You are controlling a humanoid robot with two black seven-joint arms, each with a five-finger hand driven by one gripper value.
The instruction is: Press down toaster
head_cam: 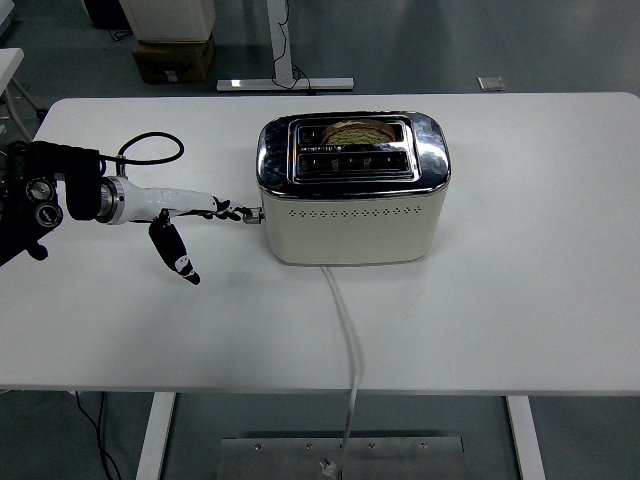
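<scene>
A cream and chrome toaster (352, 190) stands at the middle of the white table (520, 300). A slice of bread (357, 131) sits low in its rear slot; the front slot is empty. The lever knob (257, 213) is on the toaster's left end, low down. My left hand (215, 210) reaches in from the left, its fingers (235, 212) extended and touching the knob from above. Its thumb (175, 250) hangs down over the table. It grasps nothing. The right arm is not in view.
The toaster's white power cord (345, 330) runs from its front over the table's near edge. A black cable (150, 148) loops behind my left wrist. Cardboard boxes (172, 55) and a desk frame foot (285, 84) stand on the floor beyond the table.
</scene>
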